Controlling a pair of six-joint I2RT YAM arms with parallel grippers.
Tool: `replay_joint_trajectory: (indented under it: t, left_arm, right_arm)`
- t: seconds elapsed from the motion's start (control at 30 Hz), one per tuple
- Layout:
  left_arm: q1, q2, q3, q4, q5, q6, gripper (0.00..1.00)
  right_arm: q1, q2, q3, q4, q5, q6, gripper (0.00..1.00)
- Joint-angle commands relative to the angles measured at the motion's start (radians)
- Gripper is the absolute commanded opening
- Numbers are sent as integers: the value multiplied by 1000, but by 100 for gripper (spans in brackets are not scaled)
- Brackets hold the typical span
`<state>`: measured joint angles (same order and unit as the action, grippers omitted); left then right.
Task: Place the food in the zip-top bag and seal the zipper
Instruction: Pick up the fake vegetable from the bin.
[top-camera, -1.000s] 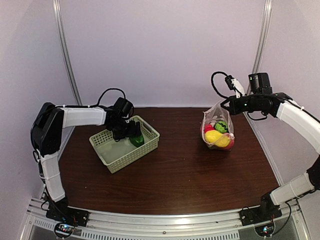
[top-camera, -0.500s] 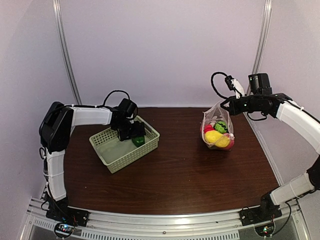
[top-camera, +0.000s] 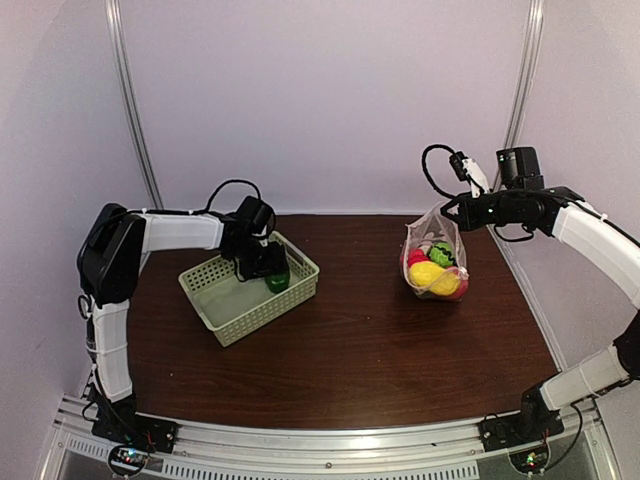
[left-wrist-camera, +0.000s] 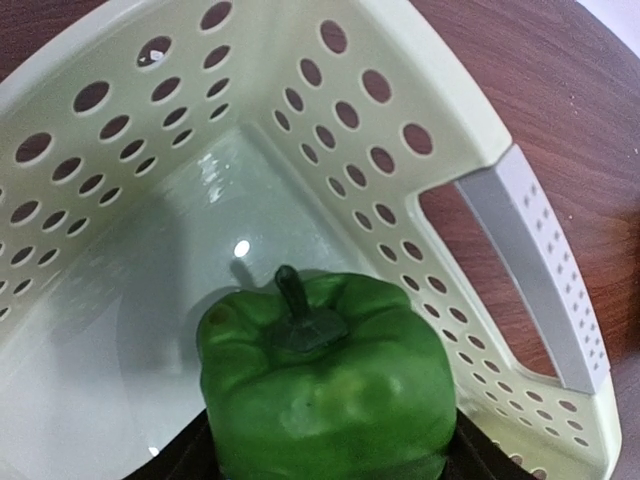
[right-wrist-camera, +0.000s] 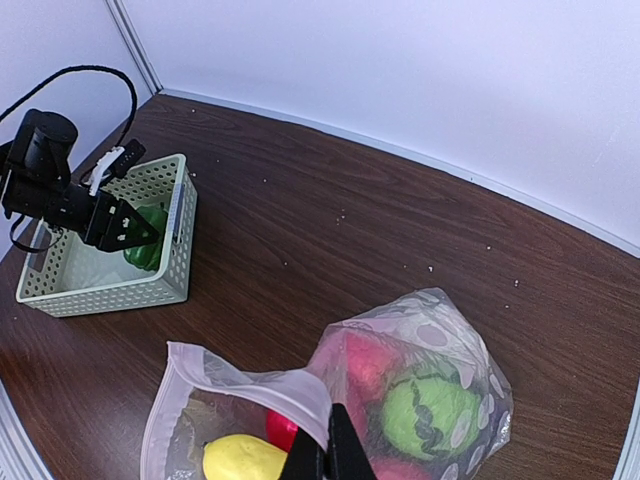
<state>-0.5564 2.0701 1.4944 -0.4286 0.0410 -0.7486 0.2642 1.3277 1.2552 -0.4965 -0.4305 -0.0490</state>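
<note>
While inside pale green basket (left-wrist-camera: 520, 230), green pepper (left-wrist-camera: 325, 390) clamped on both flanks by left claw (top-camera: 264, 268). Right claw (right-wrist-camera: 322, 452) pinched shut on mouth edge of zip-top bag (right-wrist-camera: 445, 335), held upright at right of surface (top-camera: 370, 340), well apart from basket. Inside bag: red, yellow and green food (right-wrist-camera: 245, 460). Mouth open.

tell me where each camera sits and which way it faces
Top: fixed above and behind, looking down on the table; left arm with left gripper in the basket, right arm with right gripper at the bag.
Left wrist: looks down into the basket at a green pepper; left gripper tips flank it.
Right wrist: looks over the bag's mouth toward the basket; right gripper pinches the bag.
Shared: top and right wrist both show basket, bag, left gripper.
</note>
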Motion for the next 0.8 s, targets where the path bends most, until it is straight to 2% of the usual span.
replay_joint_trajectory:
  t: [0.0, 0.2, 0.33, 0.5, 0.63, 0.77]
  left_arm:
    - [-1, -70, 4, -18, -15, 43, 66]
    - [-9, -263, -16, -31, -60, 73, 60]
    - [-54, -382, -22, 69, -10, 126, 59]
    - [-199, -412, -16, 317, 159, 169, 60]
    - [-346, -384, -29, 611, 213, 206, 60]
    - [-410, -337, -27, 783, 201, 210, 61]
  right_arm:
    - [3, -27, -8, 14, -4, 1, 0]
    - [3, -29, -6, 9, -1, 0, 0]
    - [3, -20, 7, -6, -7, 0, 0]
    - [3, -6, 49, -26, -6, 7, 0]
    - [3, 29, 110, -61, -37, 24, 0]
    - [3, 67, 163, -94, -73, 48, 0]
